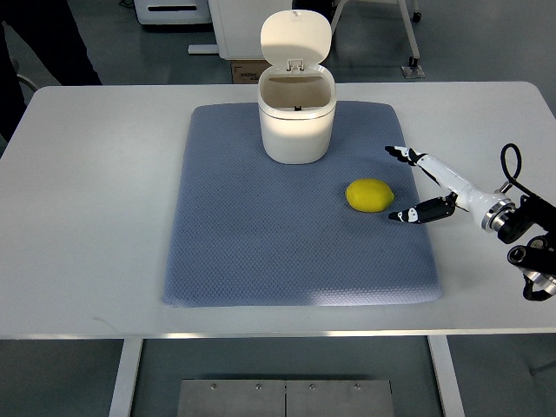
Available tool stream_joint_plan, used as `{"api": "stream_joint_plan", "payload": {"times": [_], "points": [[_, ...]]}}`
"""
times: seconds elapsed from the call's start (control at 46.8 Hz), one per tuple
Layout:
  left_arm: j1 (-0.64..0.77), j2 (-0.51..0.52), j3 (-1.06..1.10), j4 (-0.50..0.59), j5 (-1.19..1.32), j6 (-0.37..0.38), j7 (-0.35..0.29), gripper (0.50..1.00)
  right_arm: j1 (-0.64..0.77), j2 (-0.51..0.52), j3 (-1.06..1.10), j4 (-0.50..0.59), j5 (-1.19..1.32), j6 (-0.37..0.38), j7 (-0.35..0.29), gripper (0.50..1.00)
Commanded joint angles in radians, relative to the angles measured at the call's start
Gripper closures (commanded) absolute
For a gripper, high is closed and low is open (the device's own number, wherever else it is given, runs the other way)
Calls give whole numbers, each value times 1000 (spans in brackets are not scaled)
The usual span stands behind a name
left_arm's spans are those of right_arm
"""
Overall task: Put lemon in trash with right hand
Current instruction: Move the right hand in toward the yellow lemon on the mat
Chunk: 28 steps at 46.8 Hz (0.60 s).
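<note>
On the white table [95, 261] a blue-grey mat [261, 252] fills the frame centre. Right hand [419, 184] enters from the right edge, fingers [408, 215] spread, holding nothing, just beside the lemon [369, 195] on the mat. Farther back, white trash bin [296, 122] stands lid up; contents indiscernible.

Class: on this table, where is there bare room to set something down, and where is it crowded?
Bare: the mat left of the lemon and below the bin; also the table left of the mat. Crowded: the mat's right side, where the open right hand flanks the lemon.
</note>
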Motion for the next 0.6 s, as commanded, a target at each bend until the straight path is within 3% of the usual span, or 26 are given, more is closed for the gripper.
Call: {"api": "stream_joint_plan", "payload": {"times": [0.0,0.278,0.577], "points": [[0,0,0,-1,0,0,0,500,2,12,0,-1,-2,0,-5,563],[0,0,0,-1,0,0,0,500,13,32,-17,-1,0,0,-14,567],[0,0,0,1,0,0,0,500,25,54,-26,-7,0,0,-37,622]]}}
